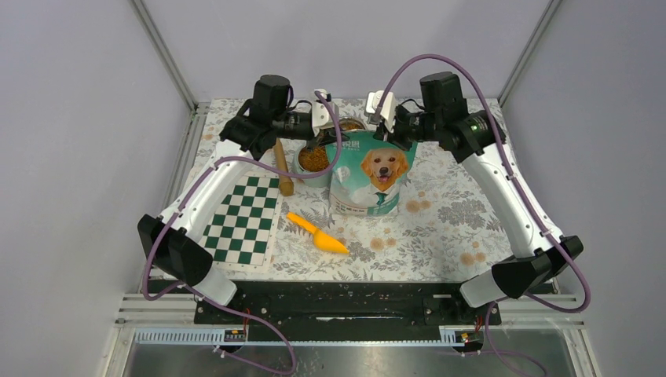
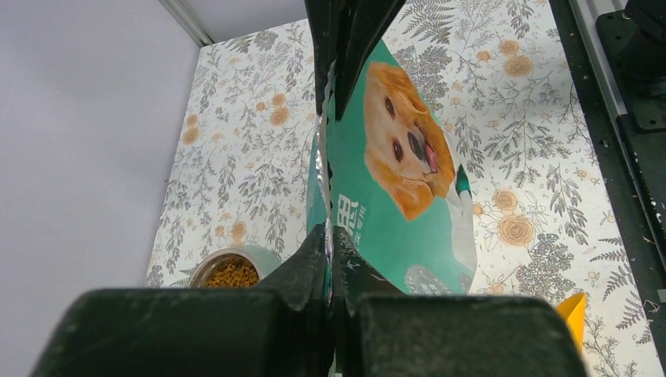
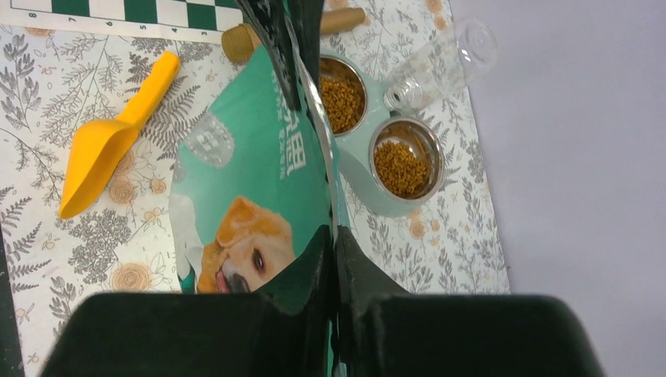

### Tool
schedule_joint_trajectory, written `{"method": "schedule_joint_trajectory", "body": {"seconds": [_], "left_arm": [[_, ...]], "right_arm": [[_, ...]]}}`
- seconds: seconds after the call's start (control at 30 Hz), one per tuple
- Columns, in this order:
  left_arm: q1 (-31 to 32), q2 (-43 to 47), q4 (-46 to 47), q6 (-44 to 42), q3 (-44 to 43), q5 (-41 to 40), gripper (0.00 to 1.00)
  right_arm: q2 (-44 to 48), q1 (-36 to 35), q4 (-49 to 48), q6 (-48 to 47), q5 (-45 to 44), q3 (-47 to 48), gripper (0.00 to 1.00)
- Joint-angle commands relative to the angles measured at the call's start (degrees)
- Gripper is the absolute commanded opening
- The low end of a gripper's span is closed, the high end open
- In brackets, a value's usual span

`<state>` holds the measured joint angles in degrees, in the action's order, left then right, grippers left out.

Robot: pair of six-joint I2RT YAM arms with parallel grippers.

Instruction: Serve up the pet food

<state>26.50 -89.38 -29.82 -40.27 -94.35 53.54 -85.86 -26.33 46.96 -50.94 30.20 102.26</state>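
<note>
In the left wrist view, the left jaws are nearest the lens. They are pressed together on the top edge of the teal bag [image 2: 400,196], with only its foil between them. The right jaws are clamped just as tightly on the same top edge from the other side. From above, the bag [image 1: 375,174] stands upright on the floral desk [image 1: 448,220] and is held at both top corners. The pet food [image 3: 399,167] lies as brown kibble in two steel bowls [image 3: 357,157] of a pale twin feeder just behind the bag. An orange scoop [image 1: 316,233] lies on the desk in front of the bag, apart from it. To the left are a wooden stick [image 1: 282,167] and a green chessboard mat [image 1: 245,220]. A clear bottle [image 3: 448,67] lies beside the bowls.
</note>
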Motion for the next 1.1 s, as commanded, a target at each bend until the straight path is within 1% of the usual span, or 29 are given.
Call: {"method": "schedule_joint_trajectory", "body": {"seconds": [0.0, 0.37, 0.53, 0.63, 0.73, 0.83, 0.93, 0.97, 1.0, 1.03, 1.07], "left_arm": [[-7.63, 4.15, -8.67, -0.86, 1.14, -5.80, 0.00], [-7.76, 4.88, -8.65, -1.21, 2.22, -6.92, 0.00], [-7.83, 5.07, -8.67, -1.21, 2.28, -7.01, 0.00], [-7.87, 5.13, -8.67, -1.21, 2.17, -6.97, 0.00], [-7.79, 5.01, -8.68, -0.77, 1.91, -6.15, 0.00], [-7.40, 4.36, -8.66, 1.21, 0.68, -3.96, 0.00], [-5.27, 3.62, -7.78, 3.53, -1.29, -3.65, 0.00], [-3.54, 3.54, -7.12, 4.31, -1.76, -4.64, 0.01], [-2.26, 3.44, -5.68, 5.41, -1.89, -5.50, 0.08], [-1.09, 3.31, -4.74, 6.06, -1.94, -5.88, 0.11], [0.02, 3.19, -3.76, 6.57, -1.98, -6.02, 0.18]], "right_arm": [[5.77, 10.50, 9.56, -1.71, -19.89, -0.68, 0.08], [7.20, 11.99, 8.45, -2.04, -21.84, -2.42, 0.09], [8.11, 15.21, 8.19, -1.97, -22.08, -3.06, 0.08], [8.85, 17.16, 7.52, -1.89, -21.59, -3.41, 0.06], [9.75, 18.59, 6.77, -1.64, -20.26, -3.97, 0.01], [10.43, 18.77, 6.82, -1.11, -17.83, -4.25, 0.00], [10.71, 18.72, 6.94, 0.48, -12.43, -4.17, 0.00], [10.86, 18.74, 6.92, 1.01, -9.86, -4.13, 0.00], [11.01, 18.76, 6.81, 1.66, -7.25, -4.18, 0.00], [11.30, 18.77, 6.31, 2.39, -4.54, -4.47, 0.00], [11.59, 18.76, 5.62, 3.09, -1.99, -4.87, 0.00]]}}
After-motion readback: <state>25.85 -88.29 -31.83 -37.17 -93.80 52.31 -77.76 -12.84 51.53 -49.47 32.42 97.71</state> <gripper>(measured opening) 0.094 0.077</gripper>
